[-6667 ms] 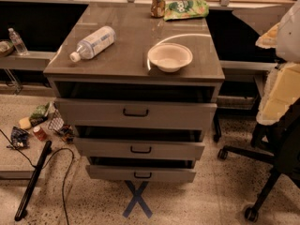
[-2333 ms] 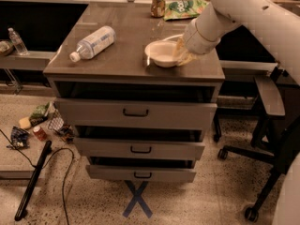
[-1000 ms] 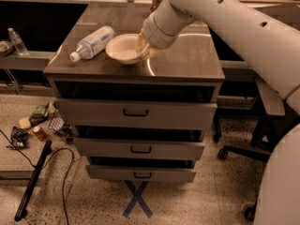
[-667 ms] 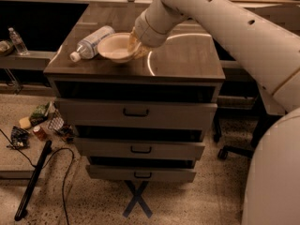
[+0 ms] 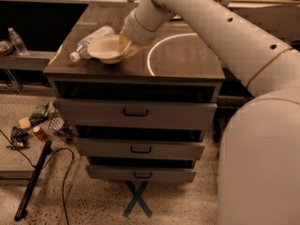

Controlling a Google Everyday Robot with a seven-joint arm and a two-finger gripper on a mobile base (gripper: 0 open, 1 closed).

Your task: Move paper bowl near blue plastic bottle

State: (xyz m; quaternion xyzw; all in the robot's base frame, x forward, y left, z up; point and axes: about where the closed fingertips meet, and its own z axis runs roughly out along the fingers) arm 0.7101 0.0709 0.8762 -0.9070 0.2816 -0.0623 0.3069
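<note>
Releasing the paper bowl (image 5: pixel 107 49), gripper (image 5: pixel 124 42) beside blue plastic bottle (image 5: pixel 87 43) lying cap (image 5: pixel 74 56) front-left.

Gripper (image 5: pixel 124 42) over drawer cabinet (image 5: pixel 187 60) top, releasing paper bowl (image 5: pixel 107 49) rim at bowl's 3 o'clock. Blue plastic bottle (image 5: pixel 83 47) lies at bowl's 10 o'clock, partly behind it, cap twd 8 o'clock. Small water bottle (image 5: pixel 18 41) well off at 9 o'clock.

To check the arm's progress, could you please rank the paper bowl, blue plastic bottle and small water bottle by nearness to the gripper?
The gripper is above the cabinet top.
1. paper bowl, at the gripper.
2. blue plastic bottle, just left of it.
3. small water bottle, far left.
</note>
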